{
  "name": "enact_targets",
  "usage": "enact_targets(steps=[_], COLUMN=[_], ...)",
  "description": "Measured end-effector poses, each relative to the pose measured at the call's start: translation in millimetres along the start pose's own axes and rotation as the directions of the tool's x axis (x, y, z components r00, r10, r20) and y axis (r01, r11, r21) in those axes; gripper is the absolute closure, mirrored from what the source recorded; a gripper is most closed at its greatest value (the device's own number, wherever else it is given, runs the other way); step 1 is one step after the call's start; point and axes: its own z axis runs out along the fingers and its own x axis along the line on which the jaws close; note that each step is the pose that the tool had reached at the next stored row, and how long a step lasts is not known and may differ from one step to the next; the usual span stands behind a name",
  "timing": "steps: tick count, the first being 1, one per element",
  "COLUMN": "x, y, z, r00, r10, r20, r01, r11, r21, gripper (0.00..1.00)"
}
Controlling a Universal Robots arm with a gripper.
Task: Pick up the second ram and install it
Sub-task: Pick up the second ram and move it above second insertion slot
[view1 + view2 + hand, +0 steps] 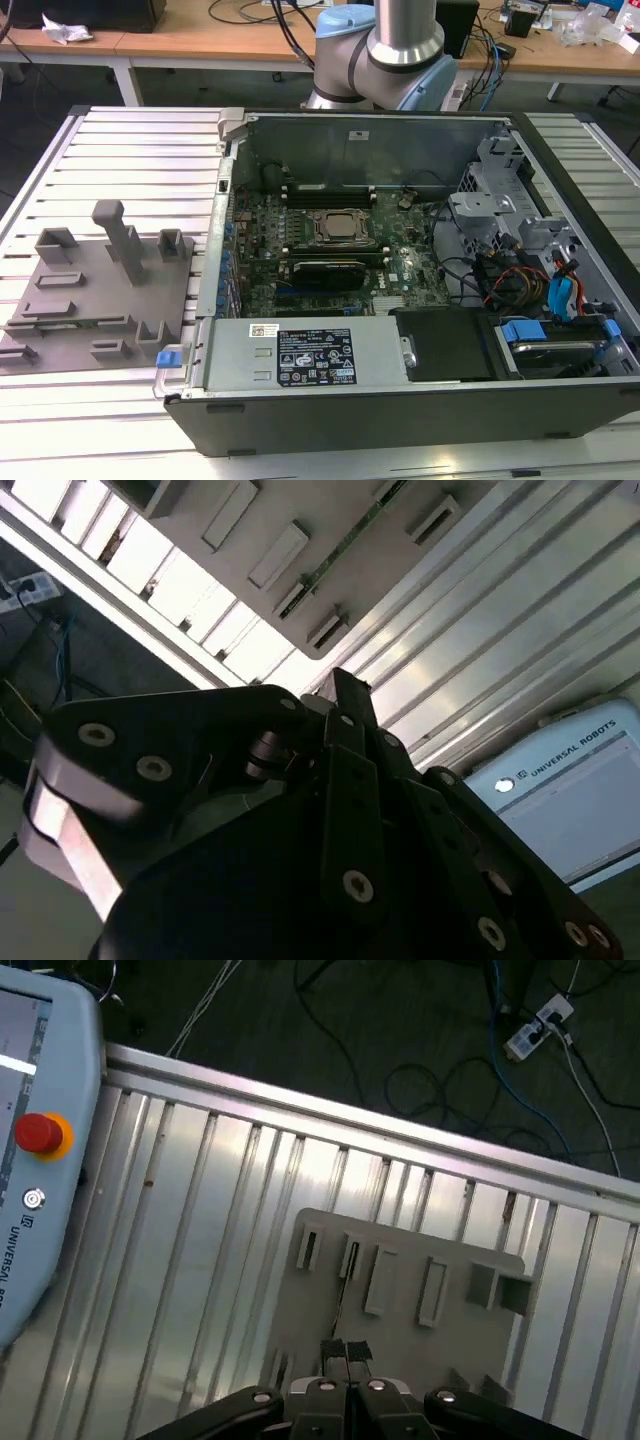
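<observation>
The black end effector (345,1352) is hovering, closed and empty, over the grey plastic tray (95,295) at the exterior view's left, where the thin green second ram (348,542) is lying.

In the exterior view we lose the arm (405,50) at the picture's top edge, and the grey tray (95,290) runs off at the exterior view's left. In the second wrist view the gripper (343,685) covers part of the tray. There the second ram (350,552) is only a thin green edge (its chips too small for us to tell). In the first wrist view the pendant (40,1160) is cut by the picture's edge.
</observation>
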Motion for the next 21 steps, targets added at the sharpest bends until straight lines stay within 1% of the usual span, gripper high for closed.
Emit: enact_targets(steps=[1, 3, 5, 7, 9, 11, 13, 14, 16, 17, 20, 21], x=[0.0, 0.0, 0.0, 0.0, 0.0, 0.0, 0.0, 0.0, 0.0, 0.0, 0.0, 0.0], y=[0.0, 0.0, 0.0, 0.0, 0.0, 0.0, 0.0, 0.0, 0.0, 0.0, 0.0, 0.0], z=[0.0, 0.0, 0.1, 0.2, 0.3, 0.3, 0.4, 0.5, 0.6, 0.6, 0.6, 0.6], r00=[0.9995, 0.9969, 0.9914, 0.9862, 0.9795, 0.9702, 0.9587, 0.9481, 0.9312, 0.9262, 0.9258, 0.9258], r10=[0.031, 0.079, 0.131, 0.166, 0.201, 0.242, 0.284, 0.318, 0.364, 0.377, 0.377, 0.378], r20=[0.0014, 0.0036, 0.0060, 0.0078, 0.0095, 0.0116, 0.0137, 0.0155, 0.0180, 0.0187, 0.0187, 0.0188], r01=[-0.031, -0.079, -0.131, -0.166, -0.201, -0.242, -0.284, -0.318, -0.364, -0.377, -0.378, -0.378], r11=[0.9995, 0.9969, 0.9914, 0.9862, 0.9795, 0.9703, 0.9588, 0.9482, 0.9313, 0.9263, 0.9260, 0.9259], r21=[0.0008, 0.0017, 0.0027, 0.0033, 0.0039, 0.0044, 0.0049, 0.0052, 0.0056, 0.0056, 0.0056, 0.0056], gripper=[0.89, 0.89, 0.89, 0.89, 0.89, 0.89, 0.89, 0.89, 0.89, 0.89, 0.89, 0.76])
